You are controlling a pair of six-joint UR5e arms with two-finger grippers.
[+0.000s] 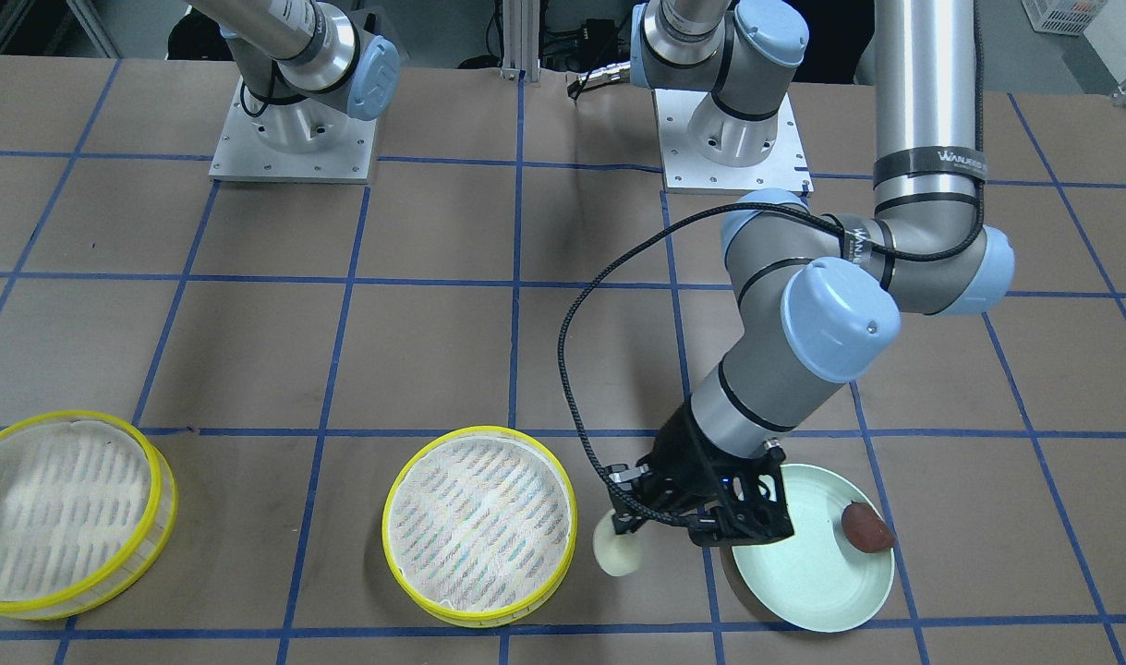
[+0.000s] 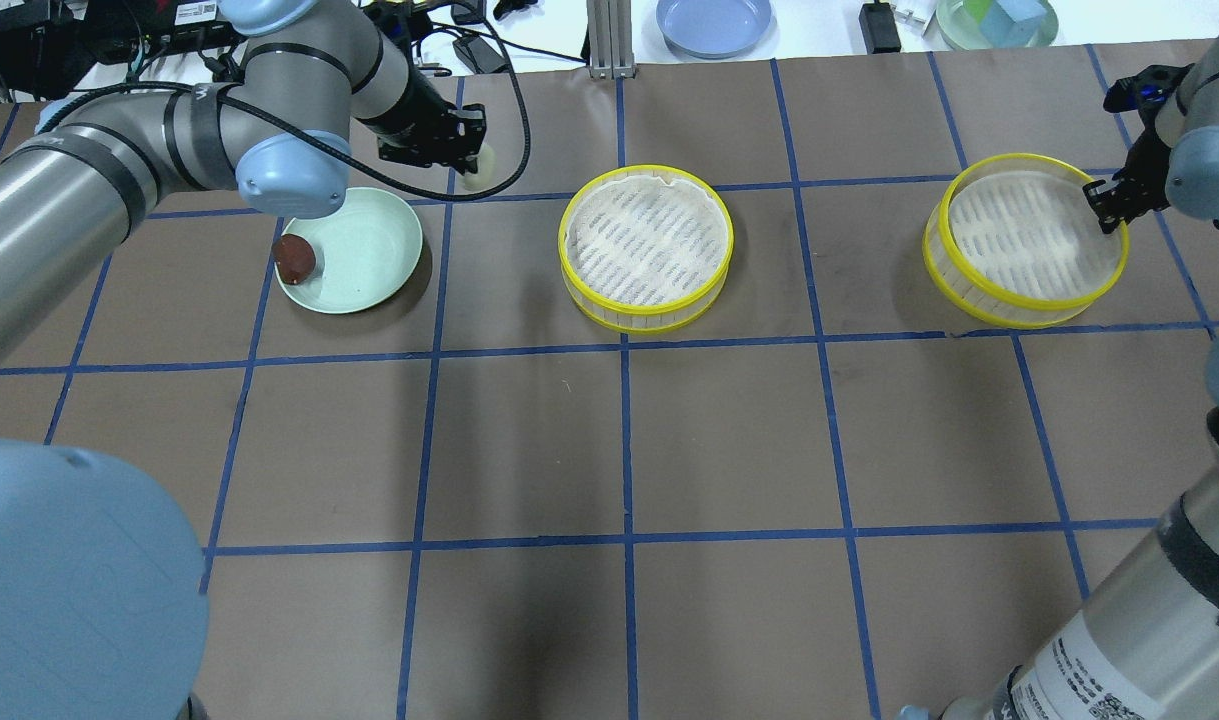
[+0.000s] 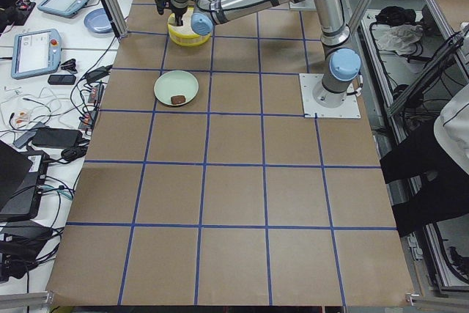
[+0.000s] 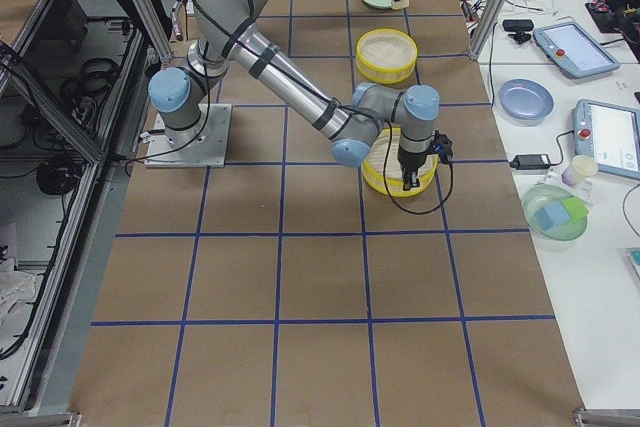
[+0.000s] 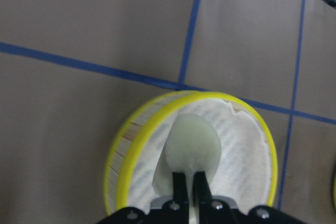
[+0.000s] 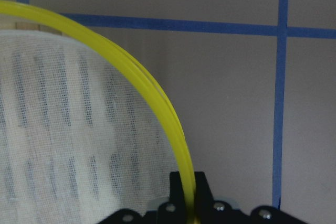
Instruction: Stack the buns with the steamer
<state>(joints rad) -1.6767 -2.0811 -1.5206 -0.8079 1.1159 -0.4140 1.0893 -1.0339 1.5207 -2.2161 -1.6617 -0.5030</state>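
My left gripper [image 2: 472, 160] is shut on the cream-white bun [image 2: 485, 166] and holds it above the table, between the pale green plate [image 2: 369, 250] and the middle yellow-rimmed steamer [image 2: 647, 250]. In the left wrist view the bun [image 5: 193, 140] sits between the fingers with that steamer [image 5: 126, 150] beyond. The reddish-brown bun [image 2: 294, 258] lies on the plate's left edge. My right gripper [image 2: 1104, 205] is shut on the rim of the right steamer [image 2: 1024, 240]; in the right wrist view the fingers [image 6: 176, 190] pinch the yellow rim [image 6: 157, 103].
Both steamers are lined with white cloth and hold nothing. A blue plate [image 2: 714, 22] and a clear container [image 2: 994, 20] stand beyond the far table edge. The two arm bases [image 1: 290, 129] stand at the robot's side of the table.
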